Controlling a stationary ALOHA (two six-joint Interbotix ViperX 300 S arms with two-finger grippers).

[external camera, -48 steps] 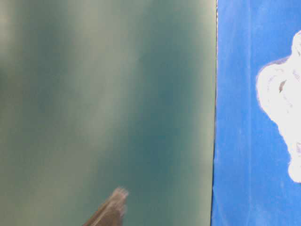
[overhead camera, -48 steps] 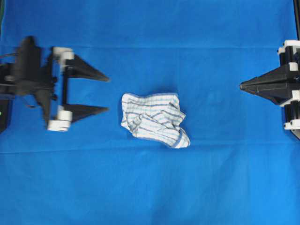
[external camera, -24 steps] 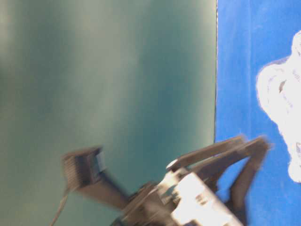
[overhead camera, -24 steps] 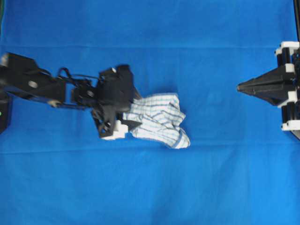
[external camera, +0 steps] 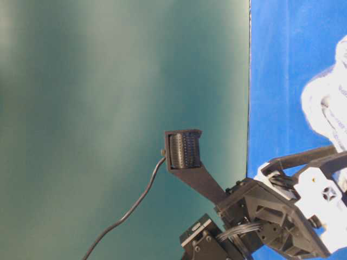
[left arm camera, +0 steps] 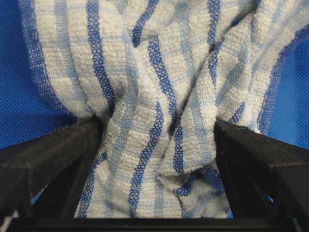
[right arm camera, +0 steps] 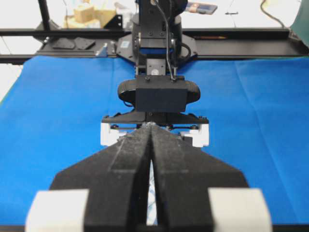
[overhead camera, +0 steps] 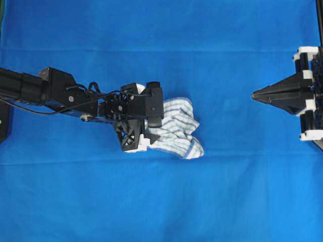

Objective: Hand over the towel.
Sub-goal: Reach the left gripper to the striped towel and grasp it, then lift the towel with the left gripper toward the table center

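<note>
Now left gripper (left arm camera: pixel 154 159) astride towel (left arm camera: pixel 159 96)

We see the towel (overhead camera: pixel 176 126), a small white cloth checked with thin blue and grey stripes, lying crumpled in soft folds near the middle of the blue tablecloth (overhead camera: pixel 166 201), its left part bunched up and its lower right corner trailing toward the near side.

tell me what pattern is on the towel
White with thin blue and grey check stripes; the towel shows best in the left wrist view.
</note>
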